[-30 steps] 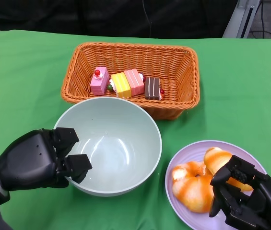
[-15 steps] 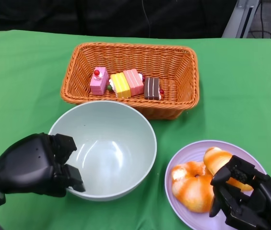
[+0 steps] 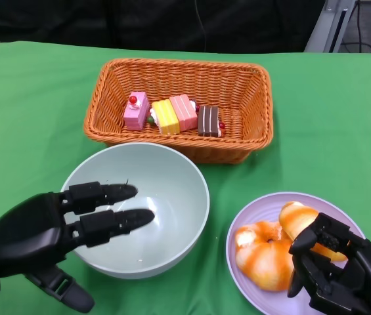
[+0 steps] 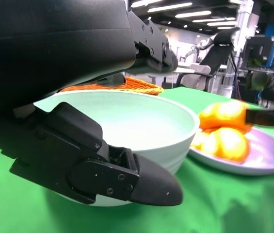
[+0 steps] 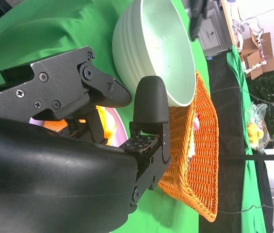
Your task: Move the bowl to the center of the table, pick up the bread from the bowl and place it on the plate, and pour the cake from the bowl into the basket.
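Left hand [image 3: 47, 233] has released the bowl [image 3: 172, 197]; fingers spread over its rim.

head overhead, wrists low, sharing bowl [image 3: 142, 203]

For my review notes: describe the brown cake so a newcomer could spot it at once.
Find the orange wicker basket at the back of the green table. Cake pieces lie in a row inside; the brown cake is the rightmost, dark with pale stripes, beside pink and yellow ones.

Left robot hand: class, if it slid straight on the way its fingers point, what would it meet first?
Probably the bowl: the left robot hand has its fingers spread over the near rim, pointing across the empty inside toward the far wall. Height is unclear.
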You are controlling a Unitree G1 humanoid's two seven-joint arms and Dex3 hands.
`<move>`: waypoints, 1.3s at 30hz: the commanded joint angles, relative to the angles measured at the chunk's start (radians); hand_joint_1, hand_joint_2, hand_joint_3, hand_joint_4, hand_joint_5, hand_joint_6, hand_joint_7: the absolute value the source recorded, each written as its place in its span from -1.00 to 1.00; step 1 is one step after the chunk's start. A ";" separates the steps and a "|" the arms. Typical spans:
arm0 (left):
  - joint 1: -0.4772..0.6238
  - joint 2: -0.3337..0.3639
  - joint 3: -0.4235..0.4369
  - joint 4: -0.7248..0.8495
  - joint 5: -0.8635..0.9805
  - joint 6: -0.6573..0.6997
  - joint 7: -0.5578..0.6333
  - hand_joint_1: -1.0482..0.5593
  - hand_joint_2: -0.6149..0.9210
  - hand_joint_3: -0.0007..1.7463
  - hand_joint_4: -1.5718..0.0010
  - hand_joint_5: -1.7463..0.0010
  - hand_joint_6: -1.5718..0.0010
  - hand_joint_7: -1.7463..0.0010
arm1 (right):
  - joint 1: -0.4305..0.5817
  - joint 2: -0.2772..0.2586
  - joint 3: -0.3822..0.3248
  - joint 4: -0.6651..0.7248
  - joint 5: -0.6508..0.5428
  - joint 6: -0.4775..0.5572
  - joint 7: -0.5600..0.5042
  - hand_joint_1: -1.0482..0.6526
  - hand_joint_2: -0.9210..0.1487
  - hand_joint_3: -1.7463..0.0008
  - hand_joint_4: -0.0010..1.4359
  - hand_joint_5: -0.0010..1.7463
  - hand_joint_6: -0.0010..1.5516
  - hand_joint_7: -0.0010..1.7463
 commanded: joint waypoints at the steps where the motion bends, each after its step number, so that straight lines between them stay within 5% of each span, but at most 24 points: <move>1: 0.015 -0.011 0.036 0.071 -0.166 -0.118 -0.202 -1.00 1.00 -0.50 1.00 1.00 1.00 1.00 | 0.000 -0.008 -0.005 0.009 0.004 -0.010 0.001 0.15 -0.67 -0.03 -0.07 1.00 -0.31 0.82; 5: -0.009 -0.084 -0.037 0.304 -0.514 -0.309 -0.483 -1.00 1.00 -0.53 1.00 1.00 0.99 1.00 | 0.002 -0.009 -0.003 0.005 0.004 -0.006 0.000 0.15 -0.67 -0.04 -0.07 1.00 -0.31 0.82; 8: 0.160 0.012 -0.103 -0.150 -1.231 0.092 -0.984 -0.95 1.00 -0.62 0.93 0.97 0.89 0.96 | 0.001 -0.009 0.000 0.008 -0.005 -0.014 -0.004 0.15 -0.66 -0.04 -0.07 1.00 -0.31 0.82; 10: 0.224 0.008 -0.054 -0.286 -1.394 0.227 -1.078 -0.80 1.00 -0.73 0.84 0.93 0.79 0.95 | 0.000 -0.007 0.001 0.009 -0.004 -0.018 -0.002 0.15 -0.65 -0.05 -0.07 1.00 -0.31 0.82; 11: 0.251 -0.011 -0.018 -0.321 -1.430 0.269 -1.079 -0.44 0.97 -0.81 0.64 0.85 0.69 0.93 | 0.000 -0.006 0.001 0.008 -0.002 -0.017 -0.002 0.15 -0.65 -0.05 -0.07 1.00 -0.31 0.82; 13: 0.286 -0.055 0.044 -0.367 -1.490 0.335 -1.089 -0.04 0.99 -0.87 0.37 0.74 0.49 0.91 | -0.001 -0.005 0.001 0.007 0.007 -0.015 0.005 0.15 -0.66 -0.06 -0.08 1.00 -0.31 0.82; 17: 0.329 -0.117 0.145 -0.445 -1.541 0.437 -1.112 0.21 1.00 -0.80 0.05 0.59 0.17 0.80 | -0.003 -0.007 0.000 0.005 0.019 -0.011 0.016 0.15 -0.66 -0.06 -0.08 1.00 -0.31 0.82; 19: 0.351 -0.163 0.203 -0.487 -1.562 0.489 -1.138 0.33 0.91 -0.53 0.03 -0.12 -0.17 0.44 | -0.007 -0.011 -0.001 0.011 0.032 -0.017 0.037 0.14 -0.65 -0.07 -0.07 1.00 -0.32 0.82; 22: 0.392 -0.209 0.298 -0.553 -1.548 0.586 -1.223 0.34 0.75 -0.24 0.00 -0.51 -0.16 -0.02 | -0.018 -0.013 -0.009 0.037 0.063 -0.040 0.087 0.15 -0.67 -0.07 -0.07 1.00 -0.32 0.82; 27: 0.430 -0.270 0.410 -0.592 -1.509 0.681 -1.385 0.33 0.71 -0.17 -0.05 -0.62 -0.12 -0.21 | -0.035 -0.008 -0.015 0.066 0.093 -0.063 0.126 0.17 -0.70 -0.04 -0.05 1.00 -0.25 0.75; 30: 0.464 -0.321 0.465 -0.597 -1.532 0.725 -1.489 0.34 0.68 0.06 -0.05 -0.73 0.02 -0.45 | -0.038 -0.011 -0.014 0.056 0.109 -0.044 0.134 0.14 -0.67 -0.02 -0.05 1.00 -0.22 0.72; 39: 0.549 -0.402 0.568 -0.668 -1.485 0.851 -1.631 0.33 0.60 0.36 0.00 -0.94 0.13 -0.76 | -0.043 -0.030 -0.021 0.052 0.155 -0.043 0.192 0.18 -0.63 -0.10 -0.02 1.00 -0.19 0.70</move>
